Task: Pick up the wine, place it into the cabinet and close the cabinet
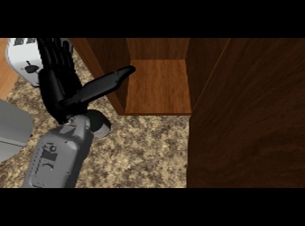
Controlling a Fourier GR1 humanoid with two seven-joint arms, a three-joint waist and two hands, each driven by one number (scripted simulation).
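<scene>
Walnut-brown cabinet (156, 84), head view: door (259, 114) standing open as a broad dark panel to the cabinet's right, filling that side of the view; interior shelf bare as far as visible.

Wine: partly visible just right of the left wrist. Not on the shelf, not in the hand, but on the counter just front-left of the cabinet.

Left hand (61, 84): black, just left of the cabinet's left wall, fingers straight and held together pointing up the view, thumb spread apart toward the cabinet mouth; holds nothing. Grey forearm below it, over the counter.

Right hand: not in view.

Counter (142, 150): speckled stone, running in front of and left of the cabinet.

White appliance (25, 57): behind the left hand, well left of the cabinet. Grey object (2, 130): further left, at the view's edge, unidentified.

Handling estimate, wine: presumably a glass bottle, so heavy for its size, rigid, smooth, breakable; best taken round the body, kept upright.

Clearances, judged: cabinet mouth narrow between left wall and door. Approach room lies over the counter in front of the cabinet. Door edge and left wall are the likely strike points. Thumb sits close to the left wall.
</scene>
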